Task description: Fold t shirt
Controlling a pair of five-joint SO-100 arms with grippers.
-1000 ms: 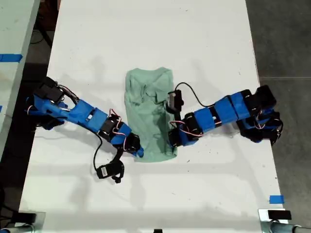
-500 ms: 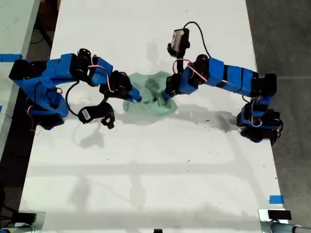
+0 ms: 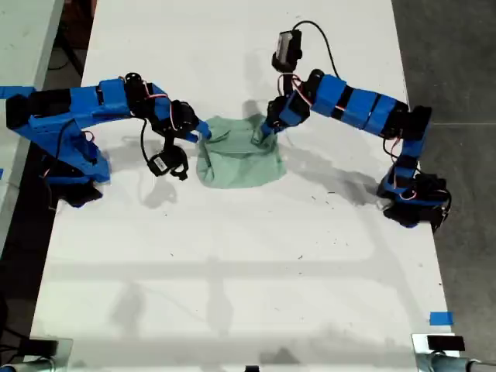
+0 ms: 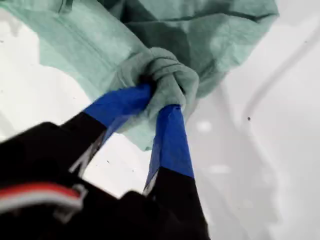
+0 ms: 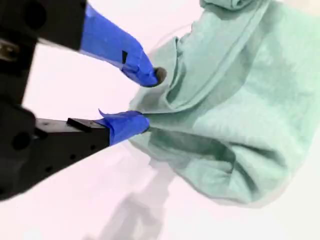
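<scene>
T shirt [image 3: 236, 160] now doubled, both jaws at its edge

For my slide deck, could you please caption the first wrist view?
My first gripper pinches a bunched fold of the pale mint-green cloth t shirt between blue-taped jaws.

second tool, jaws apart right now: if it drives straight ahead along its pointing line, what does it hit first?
The t shirt. In the second wrist view my second tool has its tips apart right at the cloth's folded edge, so going on would push into that fold almost at once. Whether a tip already touches it is unclear.
</scene>
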